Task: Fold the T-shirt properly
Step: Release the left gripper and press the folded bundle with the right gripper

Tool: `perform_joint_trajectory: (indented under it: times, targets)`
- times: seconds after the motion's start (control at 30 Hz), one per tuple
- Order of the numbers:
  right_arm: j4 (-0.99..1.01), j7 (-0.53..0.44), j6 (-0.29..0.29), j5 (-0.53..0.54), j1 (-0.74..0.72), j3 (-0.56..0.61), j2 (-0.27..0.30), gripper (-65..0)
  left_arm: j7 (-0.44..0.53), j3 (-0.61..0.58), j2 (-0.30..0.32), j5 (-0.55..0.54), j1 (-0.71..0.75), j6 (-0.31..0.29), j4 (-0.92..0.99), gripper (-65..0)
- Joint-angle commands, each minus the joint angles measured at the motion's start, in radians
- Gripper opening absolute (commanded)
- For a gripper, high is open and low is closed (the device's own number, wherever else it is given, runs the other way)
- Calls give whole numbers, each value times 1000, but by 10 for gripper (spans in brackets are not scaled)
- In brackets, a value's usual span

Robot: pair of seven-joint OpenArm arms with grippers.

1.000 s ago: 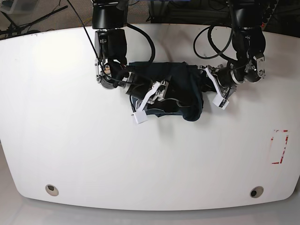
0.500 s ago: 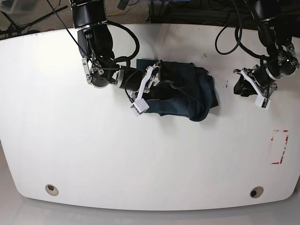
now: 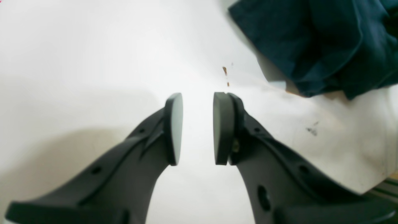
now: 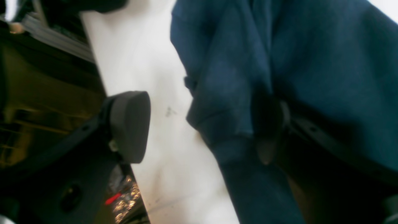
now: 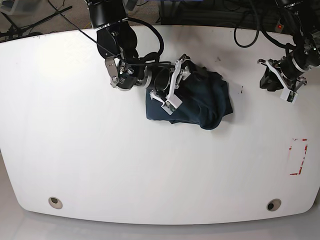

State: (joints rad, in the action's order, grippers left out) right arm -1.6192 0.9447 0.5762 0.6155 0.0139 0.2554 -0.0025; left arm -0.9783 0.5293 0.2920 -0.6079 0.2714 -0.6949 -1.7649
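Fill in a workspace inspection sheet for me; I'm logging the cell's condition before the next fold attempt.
Surface: white table, small dark scuffs near the shirt; red-marked rectangle at one edge; two round holes along the near edge.
Job's things: T-shirt bunched in a rumpled heap, not folded flat.
Clutter: nothing seen.
Grippers: right gripper open, over the shirt, cloth draped across one finger; left gripper mostly shut and empty, apart from the shirt.
Cables: black cables loop along both arms, clear of the cloth.
Surroundings: dark floor, stands and more wiring beyond the far edge.
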Motion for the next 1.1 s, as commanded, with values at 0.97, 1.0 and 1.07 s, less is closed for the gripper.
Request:
perform_joint_trajectory:
  times: [0.97,1.0,1.07]
  targets:
    - [50,-29,11,-50,-75,175,-150,-184,23,10,26,-14,16,-3,-23,-504]
    - [36,-31,11,-50,-75,175,-150,-184,23,10,45,-14,16,-3,-23,-504]
    - [-5,-31,11,-50,-75,170,-146,-184,23,5,68,-16,16,-3,-23,-504]
